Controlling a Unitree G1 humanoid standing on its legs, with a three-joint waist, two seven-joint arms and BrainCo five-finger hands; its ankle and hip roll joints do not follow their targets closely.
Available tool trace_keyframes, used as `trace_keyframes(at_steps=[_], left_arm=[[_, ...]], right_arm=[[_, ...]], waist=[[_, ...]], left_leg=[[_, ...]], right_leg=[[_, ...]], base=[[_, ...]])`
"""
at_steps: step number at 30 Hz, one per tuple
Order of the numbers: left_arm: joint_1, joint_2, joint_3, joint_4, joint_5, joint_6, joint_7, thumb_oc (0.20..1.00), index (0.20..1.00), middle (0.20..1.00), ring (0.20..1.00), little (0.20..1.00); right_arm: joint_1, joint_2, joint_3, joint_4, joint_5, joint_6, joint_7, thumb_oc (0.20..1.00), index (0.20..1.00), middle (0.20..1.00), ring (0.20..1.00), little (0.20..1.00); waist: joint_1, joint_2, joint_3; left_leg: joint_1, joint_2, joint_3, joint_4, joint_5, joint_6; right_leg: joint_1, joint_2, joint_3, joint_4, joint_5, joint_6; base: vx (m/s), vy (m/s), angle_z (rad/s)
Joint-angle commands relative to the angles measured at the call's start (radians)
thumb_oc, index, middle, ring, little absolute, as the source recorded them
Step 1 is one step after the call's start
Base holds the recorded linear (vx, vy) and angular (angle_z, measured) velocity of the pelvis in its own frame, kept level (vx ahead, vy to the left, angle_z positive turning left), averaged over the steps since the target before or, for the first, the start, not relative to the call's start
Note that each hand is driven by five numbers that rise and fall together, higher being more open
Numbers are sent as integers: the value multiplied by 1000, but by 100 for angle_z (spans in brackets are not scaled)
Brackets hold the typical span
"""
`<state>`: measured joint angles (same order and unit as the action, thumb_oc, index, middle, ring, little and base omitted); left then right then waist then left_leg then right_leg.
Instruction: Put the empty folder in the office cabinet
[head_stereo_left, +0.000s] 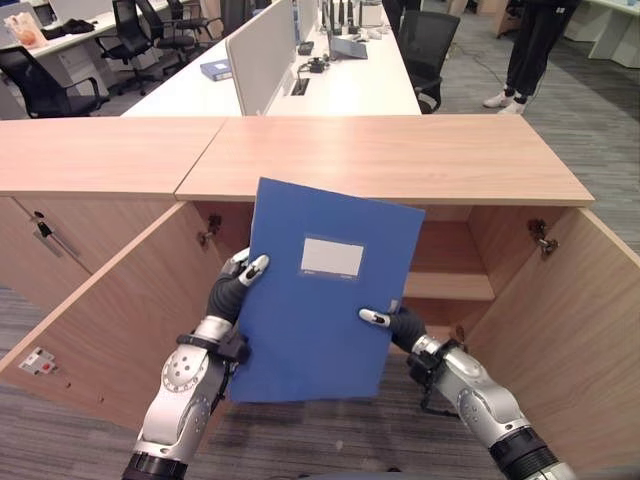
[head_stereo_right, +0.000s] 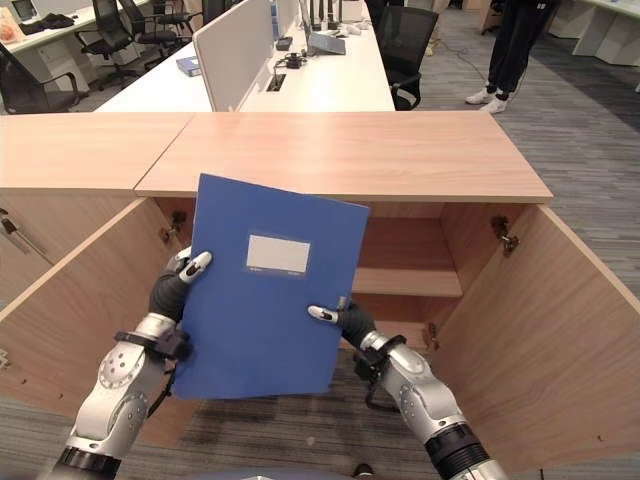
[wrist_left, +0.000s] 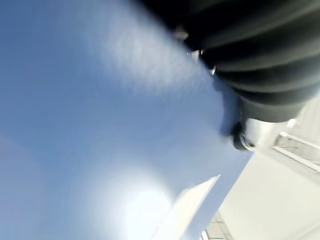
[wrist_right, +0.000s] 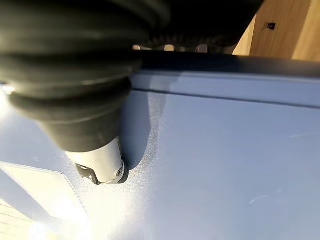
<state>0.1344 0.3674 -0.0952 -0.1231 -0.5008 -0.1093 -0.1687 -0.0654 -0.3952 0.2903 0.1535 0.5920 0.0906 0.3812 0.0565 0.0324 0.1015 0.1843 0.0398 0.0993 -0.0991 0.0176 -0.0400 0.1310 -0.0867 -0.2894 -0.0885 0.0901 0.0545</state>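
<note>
So the left hand and right hand each pinch a side edge of the blue folder, held up mid-frame before the open cabinet. Carrying step; next I'd guess it slides onto the shelf behind.

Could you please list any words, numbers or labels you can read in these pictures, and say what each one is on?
None can be read.
Label pocket on the blue folder: pale and blank as far as can be seen, no print legible.
Small sticker on the open left cabinet door: white with a red mark, too small to read.
The left hand and right hand pinch the folder's edges; no print shows on them.
</note>
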Motion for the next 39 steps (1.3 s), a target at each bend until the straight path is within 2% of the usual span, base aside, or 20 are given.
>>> trace_keyframes(at_steps=[1, 5, 6, 8, 17, 20, 22, 23, 24, 26, 27, 28, 29, 30, 31, 32, 35, 37, 38, 39], left_arm=[[-21, 37, 56, 3, 61, -24, -28, 1000, 1000, 1000, 1000, 1000], [17, 76, 96, 53, 153, -39, -28, 1000, 1000, 1000, 1000, 1000], [57, 94, 112, 168, 197, -31, -43, 1000, 1000, 1000, 1000, 1000], [63, 85, 104, 231, 207, -27, -39, 1000, 1000, 1000, 1000, 1000], [72, -16, 51, 667, 276, -3, 13, 1000, 1000, 1000, 1000, 1000], [54, -31, 21, 761, 311, 1, 28, 1000, 1000, 1000, 1000, 1000], [44, -34, 8, 795, 332, -2, 39, 1000, 1000, 1000, 1000, 1000], [40, -31, -5, 817, 346, 2, 37, 1000, 1000, 1000, 1000, 1000], [39, -31, -5, 817, 346, 2, 37, 1000, 1000, 1000, 1000, 1000], [35, -23, -19, 850, 377, 1, 39, 1000, 1000, 1000, 1000, 1000], [31, -19, -22, 863, 387, 3, 41, 1000, 1000, 1000, 1000, 1000], [17, -11, -27, 897, 412, 1, 49, 1000, 1000, 1000, 1000, 1000], [16, -11, -27, 898, 412, 0, 49, 1000, 1000, 1000, 1000, 1000], [10, -7, -29, 907, 411, -1, 52, 1000, 1000, 1000, 1000, 1000], [6, -7, -24, 921, 414, 2, 53, 1000, 1000, 1000, 1000, 1000], [4, -9, -20, 939, 417, 0, 58, 1000, 1000, 1000, 1000, 1000], [2, -10, -16, 953, 422, -2, 59, 1000, 1000, 1000, 1000, 1000], [3, -11, -13, 988, 432, -5, 59, 1000, 1000, 1000, 1000, 1000], [-4, -15, -15, 1009, 439, 0, 64, 1000, 1000, 1000, 1000, 1000], [-10, -30, -16, 1043, 427, 6, 68, 1000, 1000, 1000, 1000, 1000]], right_arm=[[-20, -2, -102, -31, -169, -58, -47, 200, 200, 200, 200, 200], [34, -13, -171, 45, -255, -72, -98, 200, 200, 200, 200, 200], [91, -10, -223, 103, -289, -61, -116, 200, 200, 200, 200, 200], [95, -4, -228, 132, -295, -63, -129, 200, 200, 200, 200, 200], [76, 113, -253, 304, -138, -97, -226, 200, 200, 200, 200, 200], [59, 132, -260, 352, -115, -115, -255, 200, 200, 200, 200, 200], [51, 138, -264, 363, -103, -121, -269, 200, 200, 200, 200, 200], [40, 142, -264, 374, -98, -120, -277, 200, 200, 200, 200, 200], [39, 142, -264, 375, -98, -121, -277, 200, 200, 200, 200, 200], [26, 147, -268, 390, -92, -128, -288, 200, 200, 200, 200, 200], [19, 150, -271, 396, -82, -128, -294, 200, 200, 200, 200, 200], [5, 147, -274, 402, -71, -132, -306, 200, 200, 200, 200, 200], [4, 148, -274, 403, -71, -132, -306, 200, 200, 200, 200, 200], [-5, 145, -273, 407, -59, -138, -311, 200, 200, 200, 200, 200], [-20, 140, -269, 418, -48, -144, -316, 200, 200, 200, 200, 200], [-23, 139, -268, 422, -50, -144, -318, 200, 200, 200, 200, 200], [-16, 133, -273, 423, -49, -146, -320, 200, 200, 200, 200, 200], [1, 128, -279, 425, -37, -150, -316, 200, 200, 200, 200, 200], [16, 116, -283, 420, -28, -152, -313, 200, 200, 200, 200, 200], [21, 96, -279, 419, -31, -155, -314, 200, 200, 200, 200, 200]], waist=[[1, -37, -13], [-2, -37, -10], [-8, -34, -6], [-7, -33, -4], [2, -23, 21], [3, -14, 33], [4, -7, 40], [-5, 7, 61], [-2, 5, 60], [-7, 27, 69], [-7, 23, 68], [-15, 11, 71], [-16, 13, 73], [-21, 9, 75], [-26, 3, 73], [-33, 6, 71], [-48, 7, 68], [-54, 1, 54], [-67, 12, 41], [-77, 31, 36]], left_leg=[[2, 41, -25, 12, -73, -58], [-2, 39, -28, 12, -74, -57], [-6, 36, -30, 12, -75, -54], [-8, 34, -29, 12, -74, -52], [-36, 22, -28, 12, -71, -34], [-38, 18, -26, 18, -80, -13], [-40, 15, -22, 22, -86, 4], [-26, 19, -22, 20, -90, 20], [-29, 16, -19, 21, -91, 20], [-10, 39, -17, 17, -99, 17], [6, 35, -11, 12, -110, 11], [32, 20, -15, 12, -137, -3], [34, 23, -17, 12, -138, -3], [45, 22, -18, 12, -149, -13], [65, 28, -17, 12, -166, -32], [74, 38, -16, 12, -172, -41], [98, 49, -20, 12, -187, -53], [120, 47, -34, 12, -207, -60], [133, 77, -41, 12, -202, -71], [117, 122, -50, 60, -162, -95]], right_leg=[[76, -85, 22, 22, -115, 115], [69, -87, 24, 30, -117, 118], [60, -90, 23, 39, -118, 121], [55, -91, 24, 44, -119, 122], [1, -104, 24, 96, -124, 131], [-67, -120, 41, 217, -137, 144], [-155, -137, 62, 355, -123, 171], [-231, -145, 73, 497, -49, 207], [-240, -147, 78, 506, -52, 207], [-312, -147, 69, 605, -46, 207], [-328, -171, 52, 573, -51, 207], [-309, -200, 7, 426, -64, 191], [-303, -198, 3, 421, -63, 190], [-304, -208, -26, 328, -45, 183], [-330, -229, -70, 180, 14, 186], [-336, -231, -77, 131, 43, 192], [-354, -228, -44, 95, 75, 201], [-337, -218, -26, 79, 98, 193], [-333, -201, -39, 85, 97, 184], [-320, -173, -61, 91, 80, 165]], base=[[0, 0, 0], [5, 8, 0], [0, 0, 0], [0, 0, 0], [-19, 36, -1], [-33, 90, -3], [-31, 123, -5], [-27, 97, -1], [-13, 80, -12], [86, 24, -12], [297, -90, -9], [264, -102, -9], [263, -143, -8], [251, -200, 0], [345, -260, -4], [385, -275, -10], [209, -118, -3], [335, -201, 33], [416, -340, 72], [345, -357, 65]])
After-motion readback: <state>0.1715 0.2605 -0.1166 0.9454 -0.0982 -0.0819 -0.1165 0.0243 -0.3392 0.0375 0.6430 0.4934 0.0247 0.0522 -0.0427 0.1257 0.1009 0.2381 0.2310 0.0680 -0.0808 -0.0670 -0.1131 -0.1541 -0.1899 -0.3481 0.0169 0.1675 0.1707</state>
